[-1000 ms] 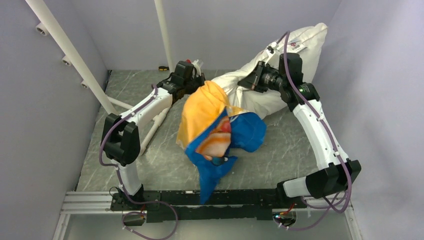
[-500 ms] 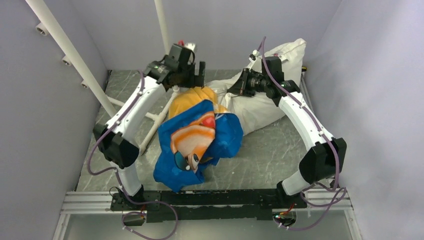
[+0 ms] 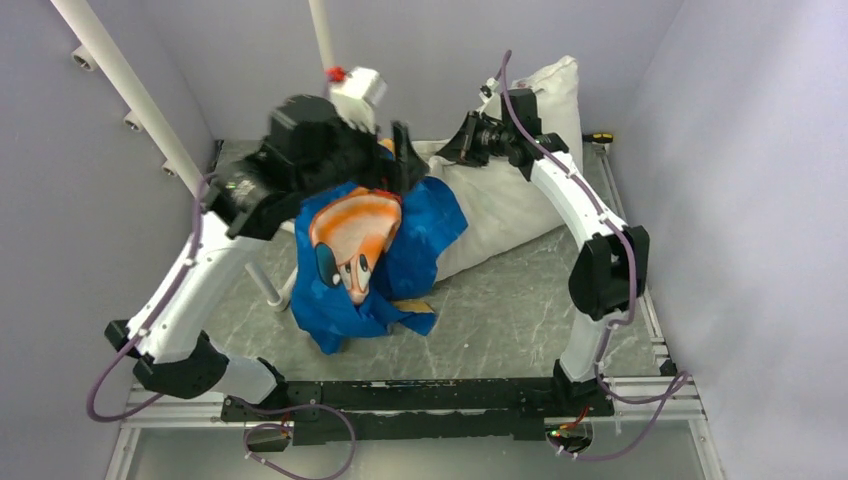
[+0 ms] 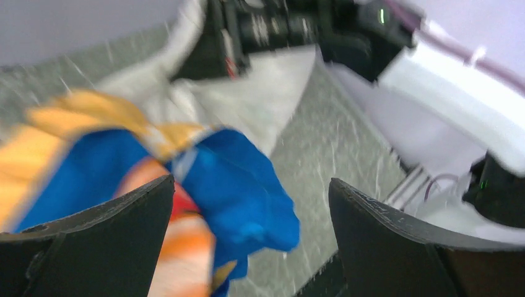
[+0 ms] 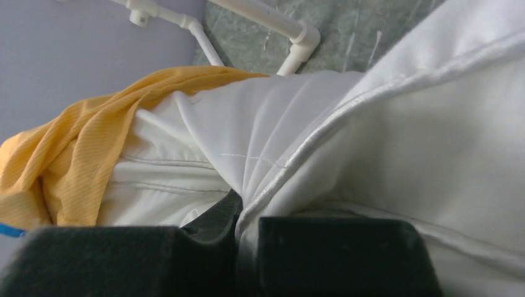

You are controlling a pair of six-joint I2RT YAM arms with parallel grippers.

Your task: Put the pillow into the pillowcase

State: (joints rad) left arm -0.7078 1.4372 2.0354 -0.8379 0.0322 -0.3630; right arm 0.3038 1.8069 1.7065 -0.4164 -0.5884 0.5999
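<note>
The white pillow (image 3: 510,200) lies slanted at the back right, its upper end against the back wall. The pillowcase (image 3: 360,250), blue with the orange face up, is bunched over the pillow's lower left end and spills onto the table. My left gripper (image 3: 395,165) hovers open above the case, with nothing between its fingers (image 4: 86,241); the blue cloth (image 4: 241,185) lies beneath it. My right gripper (image 3: 455,150) is shut on a fold of the pillow's piped seam (image 5: 291,167). In the right wrist view the case's yellow side (image 5: 74,154) wraps the pillow's end.
A white pipe frame (image 3: 130,90) slants along the left wall, with an upright pipe (image 3: 322,35) at the back. Grey walls close in on three sides. A small yellow-and-black object (image 3: 598,136) lies at the back right. The black rail (image 3: 420,395) runs along the near edge.
My left gripper has let go of the pillowcase, opened wide and risen. The case has dropped and turned blue side up. My right gripper has carried the pillow's end back and left.
</note>
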